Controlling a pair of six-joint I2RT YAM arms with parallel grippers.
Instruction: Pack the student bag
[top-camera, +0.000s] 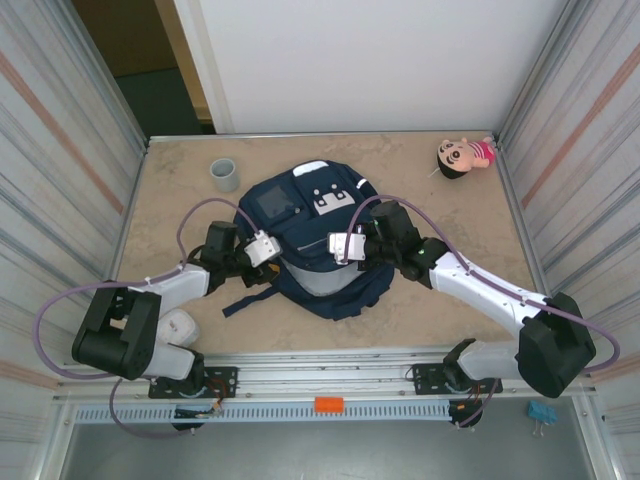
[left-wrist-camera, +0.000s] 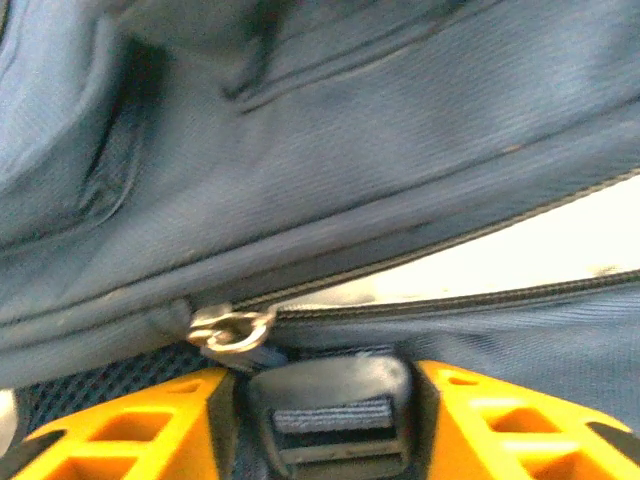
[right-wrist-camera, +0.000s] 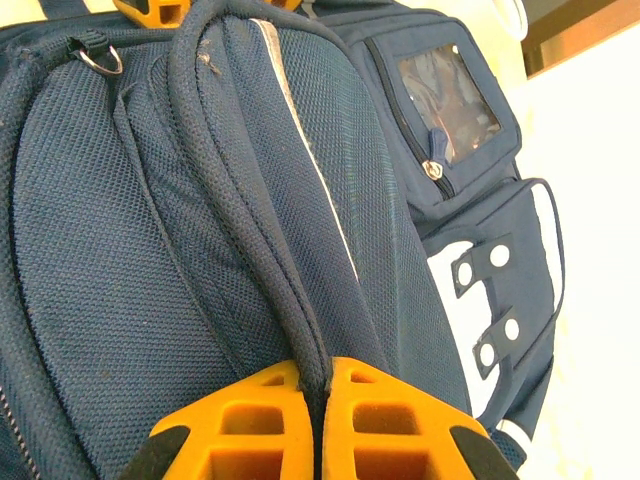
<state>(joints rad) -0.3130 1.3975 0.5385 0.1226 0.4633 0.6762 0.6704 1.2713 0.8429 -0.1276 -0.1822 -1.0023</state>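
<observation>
At the centre of the table (top-camera: 170, 190) lies the student bag (top-camera: 305, 215), front face up. Right gripper (right-wrist-camera: 322, 390): clamped on a dark corded strap (right-wrist-camera: 245, 220). The bite is narrow, so a hard pull may strip the strap out. Left gripper (left-wrist-camera: 325, 400): fingers part-way apart astride a black buckle (left-wrist-camera: 330, 415); whether they pinch it cannot be told. Closing here risks seizing the buckle instead of the zip ring (left-wrist-camera: 232, 330). The bag interior is partly visible, and the zip's full length is cut off.
</observation>
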